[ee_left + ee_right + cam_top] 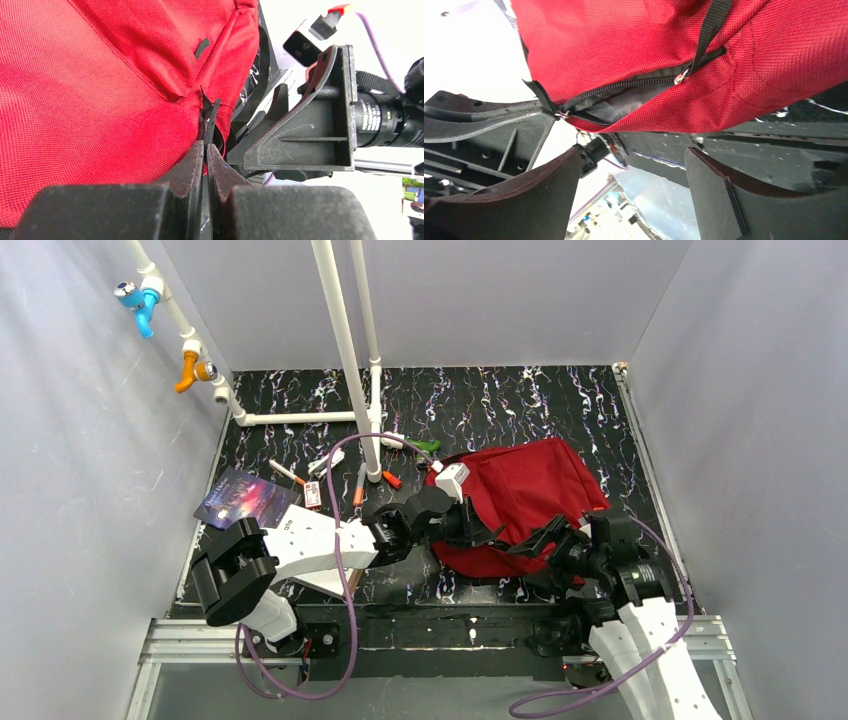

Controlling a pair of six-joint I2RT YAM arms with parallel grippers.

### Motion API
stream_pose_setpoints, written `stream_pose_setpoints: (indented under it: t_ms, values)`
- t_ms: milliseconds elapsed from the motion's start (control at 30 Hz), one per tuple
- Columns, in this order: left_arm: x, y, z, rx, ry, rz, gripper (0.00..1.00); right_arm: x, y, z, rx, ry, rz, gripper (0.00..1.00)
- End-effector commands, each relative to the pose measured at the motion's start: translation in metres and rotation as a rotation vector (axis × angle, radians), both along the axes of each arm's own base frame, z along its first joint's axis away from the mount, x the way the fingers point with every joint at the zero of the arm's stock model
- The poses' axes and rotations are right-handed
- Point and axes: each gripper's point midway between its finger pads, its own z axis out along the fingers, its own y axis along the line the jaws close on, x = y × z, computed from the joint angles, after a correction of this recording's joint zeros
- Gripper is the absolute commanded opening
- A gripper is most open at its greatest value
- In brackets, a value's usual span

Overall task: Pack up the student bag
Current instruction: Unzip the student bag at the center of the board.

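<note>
Note the large soft dark-red fabric backpack (530,490) toward the bench's (560,400) right edge. The left end effector (206,146) pinches its black zipper trim (212,112); the right end effector (633,155) stands spread.

High rear overview; both wrist cameras tight on student bag (525,490)

I observe the student bag (530,490): dark-red fabric with black straps and trim, slumped on the table (520,400), right of centre. Its zipper (624,89) is partly open, and grey lining (626,103) shows through the gap.
</note>
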Motion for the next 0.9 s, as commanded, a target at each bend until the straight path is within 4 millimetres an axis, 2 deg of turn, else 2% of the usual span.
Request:
stream_pose_setpoints:
  t_ms: [0, 167, 267, 300, 400, 500, 567, 700, 767, 800, 867]
  values:
    - [0.001, -0.015, 0.037, -0.096, -0.031, -0.019, 0.0, 0.008, 0.009, 0.01, 0.156, -0.01, -0.118, 0.83]
    - [-0.003, -0.012, 0.035, -0.103, -0.012, -0.015, 0.0, 0.029, 0.01, -0.002, 0.217, -0.02, -0.219, 0.82]
    - [-0.008, -0.011, 0.033, -0.107, 0.003, -0.019, 0.0, 0.041, 0.005, -0.009, 0.188, -0.035, -0.254, 0.79]
    - [-0.01, -0.012, 0.033, -0.107, 0.003, -0.023, 0.0, 0.046, 0.003, -0.009, 0.18, -0.054, -0.268, 0.71]
    - [-0.011, -0.005, 0.028, -0.092, -0.011, -0.007, 0.0, 0.057, -0.008, -0.008, 0.126, -0.134, -0.315, 0.29]
    - [0.002, 0.029, 0.026, -0.075, -0.045, 0.137, 0.0, 0.055, -0.026, -0.025, -0.062, -0.157, -0.288, 0.01]
    - [0.009, 0.062, 0.028, -0.051, -0.069, 0.243, 0.0, 0.054, -0.042, -0.034, -0.231, -0.148, -0.23, 0.01]
    - [0.018, 0.126, 0.018, 0.095, -0.131, 0.397, 0.0, 0.07, -0.091, -0.017, -0.612, -0.16, -0.151, 0.01]
    - [0.023, 0.159, 0.01, 0.181, -0.132, 0.487, 0.0, 0.084, -0.116, -0.002, -0.768, -0.194, -0.163, 0.01]
    - [0.024, 0.17, 0.008, 0.197, -0.128, 0.51, 0.0, 0.092, -0.118, 0.004, -0.79, -0.224, -0.143, 0.01]
    - [0.024, 0.172, 0.006, 0.161, -0.097, 0.5, 0.0, 0.101, -0.107, 0.008, -0.77, -0.263, -0.059, 0.01]
